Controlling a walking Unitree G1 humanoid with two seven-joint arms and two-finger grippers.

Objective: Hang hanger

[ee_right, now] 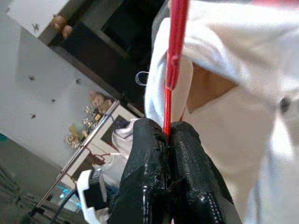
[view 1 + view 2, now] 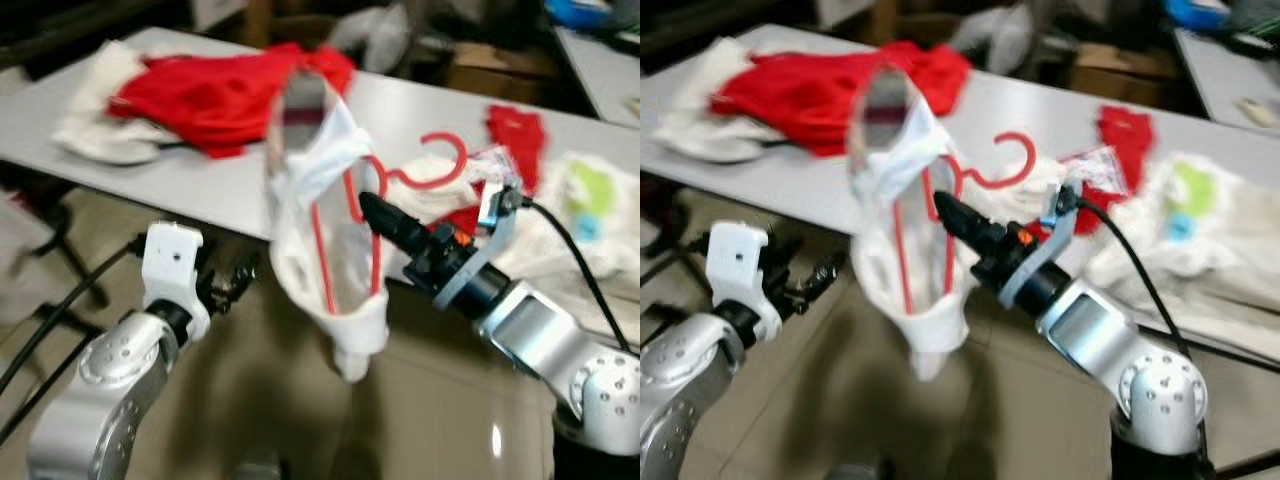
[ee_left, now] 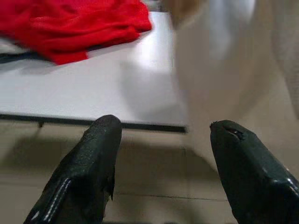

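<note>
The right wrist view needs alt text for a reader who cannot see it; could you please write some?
The right pincer is shut on the thin bar of a red hanger. A white garment with a dark button is draped over the hanger, right above the black fingers.

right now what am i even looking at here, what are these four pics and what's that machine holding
This is a humanoid robot with two silver arms. The two wide pictures come from cameras on its head; the other two from cameras on its wrists. The right gripper is shut on a red hanger carrying a white garment, held up in front of a grey table. The left gripper is open and holds nothing. On the table lie red clothes and other pale laundry.
</note>
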